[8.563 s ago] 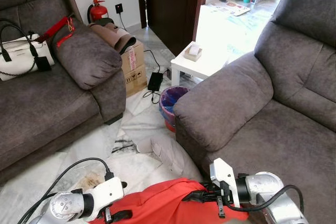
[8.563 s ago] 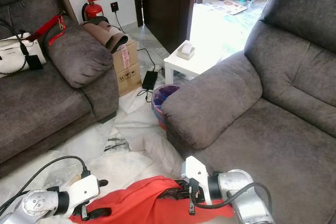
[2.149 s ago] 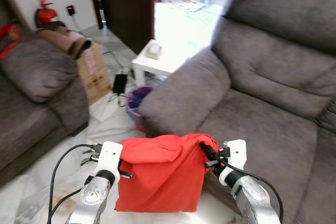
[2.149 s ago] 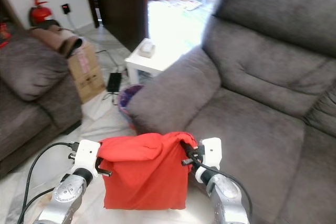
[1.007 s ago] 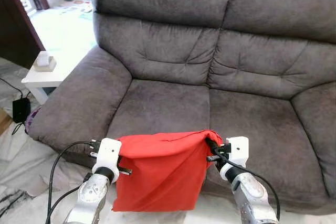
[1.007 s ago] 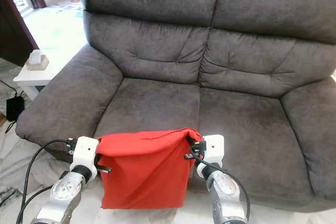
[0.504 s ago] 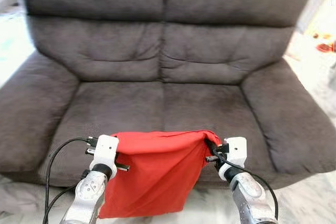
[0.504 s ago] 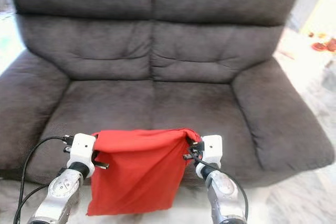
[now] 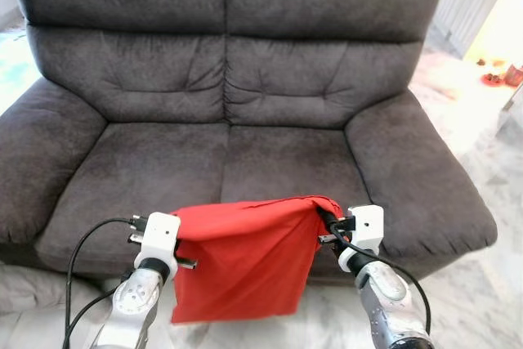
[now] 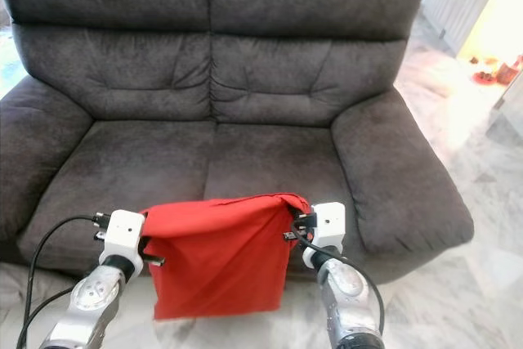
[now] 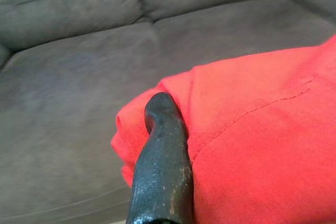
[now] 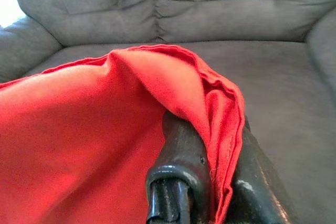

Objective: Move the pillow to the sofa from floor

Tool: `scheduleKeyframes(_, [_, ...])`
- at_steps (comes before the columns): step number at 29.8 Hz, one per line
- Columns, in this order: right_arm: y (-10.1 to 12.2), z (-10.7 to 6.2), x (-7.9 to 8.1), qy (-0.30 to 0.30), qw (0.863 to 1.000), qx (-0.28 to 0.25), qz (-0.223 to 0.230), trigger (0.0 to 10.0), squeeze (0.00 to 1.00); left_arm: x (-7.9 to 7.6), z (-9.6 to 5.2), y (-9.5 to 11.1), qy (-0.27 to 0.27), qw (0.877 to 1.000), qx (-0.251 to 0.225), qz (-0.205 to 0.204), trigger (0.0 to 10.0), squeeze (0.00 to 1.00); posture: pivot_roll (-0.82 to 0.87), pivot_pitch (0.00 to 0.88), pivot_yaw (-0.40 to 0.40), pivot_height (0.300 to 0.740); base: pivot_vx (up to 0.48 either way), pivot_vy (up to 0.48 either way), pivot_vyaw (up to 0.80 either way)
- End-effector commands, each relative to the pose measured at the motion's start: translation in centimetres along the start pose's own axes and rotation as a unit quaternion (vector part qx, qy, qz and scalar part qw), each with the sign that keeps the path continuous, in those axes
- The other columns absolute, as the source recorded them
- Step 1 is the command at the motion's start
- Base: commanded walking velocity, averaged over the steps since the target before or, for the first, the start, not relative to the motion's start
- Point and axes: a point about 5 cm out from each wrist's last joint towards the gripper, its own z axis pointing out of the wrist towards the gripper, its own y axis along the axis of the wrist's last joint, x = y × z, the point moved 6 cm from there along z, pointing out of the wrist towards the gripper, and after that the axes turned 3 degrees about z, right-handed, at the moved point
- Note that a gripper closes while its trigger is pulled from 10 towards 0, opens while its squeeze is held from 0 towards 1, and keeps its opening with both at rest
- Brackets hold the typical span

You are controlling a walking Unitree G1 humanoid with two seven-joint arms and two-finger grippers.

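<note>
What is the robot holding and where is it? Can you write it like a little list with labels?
held thing: red pillow, limp, hanging like cloth
left gripper: shut on the pillow's left top corner
right gripper: shut on the pillow's right top corner
pillow position: in the air, in front of the seat's front edge, not resting on it
sofa: dark grey, two seats, straight ahead
floor: pale marble
task state: pillow off the floor, not yet on the sofa
</note>
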Motion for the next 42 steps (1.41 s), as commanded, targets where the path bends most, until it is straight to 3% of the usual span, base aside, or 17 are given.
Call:
scheduleKeyframes(1, [2.8,0.7,0.3,0.006,0.999,-0.052,0.0,10.0,0.0,1.1,0.3,1.8,0.013,0.999,-0.032,0.011,10.0,0.0,0.13,0.112,-0.011,0.74,0.0,-0.27,0.0])
scheduleKeyframes(16, [3.2,0.9,0.7,0.012,0.998,-0.06,-0.006,10.0,0.0,1.1,0.0,3.3,0.017,0.998,-0.056,-0.008,10.0,0.0,0.13,0.112,-0.005,0.74,0.0,-0.051,0.0])
scheduleKeyframes(22, [4.2,1.2,0.9,0.01,0.997,-0.077,-0.004,10.0,0.0,1.5,-0.3,4.5,0.02,0.996,-0.08,0.036,10.0,0.0,0.13,0.119,-0.004,0.74,0.041,0.0,0.0])
scheduleKeyframes(29, [5.4,1.5,1.0,0.004,0.995,-0.097,-0.004,10.0,0.0,2.2,-0.3,6.0,0.026,0.994,-0.097,0.05,10.0,0.0,0.13,0.129,0.0,0.74,0.278,0.0,0.0])
scheduleKeyframes(31, [7.4,1.9,0.2,-0.021,0.992,-0.126,-0.011,10.0,0.0,2.6,0.5,7.4,0.024,0.992,-0.109,0.058,10.0,0.0,0.13,0.133,0.003,0.74,0.328,0.0,0.0])
scheduleKeyframes(35, [9.0,2.3,-0.2,-0.026,0.989,-0.139,-0.041,10.0,0.0,2.7,0.9,8.4,0.021,0.99,-0.12,0.076,10.0,0.0,0.12,0.134,0.008,0.74,0.339,0.0,0.0])
scheduleKeyframes(42, [12.5,2.8,-1.5,-0.056,0.981,-0.18,-0.035,10.0,0.0,4.1,1.2,10.4,0.034,0.986,-0.141,0.084,10.0,0.0,0.12,0.132,0.013,0.74,0.383,0.0,0.0])
